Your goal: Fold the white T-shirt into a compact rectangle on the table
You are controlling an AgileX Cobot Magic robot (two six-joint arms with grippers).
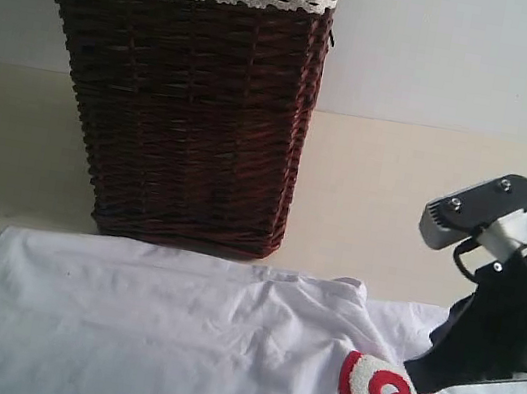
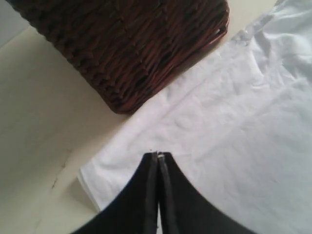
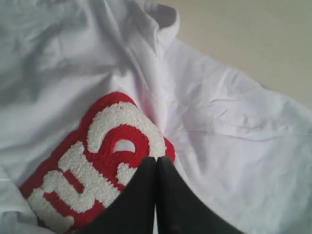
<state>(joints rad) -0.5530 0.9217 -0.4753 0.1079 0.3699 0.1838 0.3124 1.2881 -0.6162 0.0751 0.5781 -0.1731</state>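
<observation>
Exterior view shows me the white T-shirt [image 1: 170,333] spread flat on the near part of the worktop [image 1: 375,196], its far edge just beside the foot of the dark wicker basket [image 1: 195,125], perhaps touching it. It lies opened out like that, I judge, so each arm can take a side and fold it inward. My left gripper [image 2: 158,155] has its jaws pressed together and hangs over the cloth near the shirt's far-left corner; I see no fabric pinched in it. My right gripper [image 3: 156,159] is closed too, empty as far as I can tell, its tip over the edge of the red-outlined lettering [image 3: 97,156], beside a ridge of creases. For room: bare worktop opens left of the shirt's edge and on the far right beside the basket, so a side can swing out there freely. The basket crowds the far edge at the centre, so I judge a lift there risks brushing the wicker; folding toward the near side looks safer
</observation>
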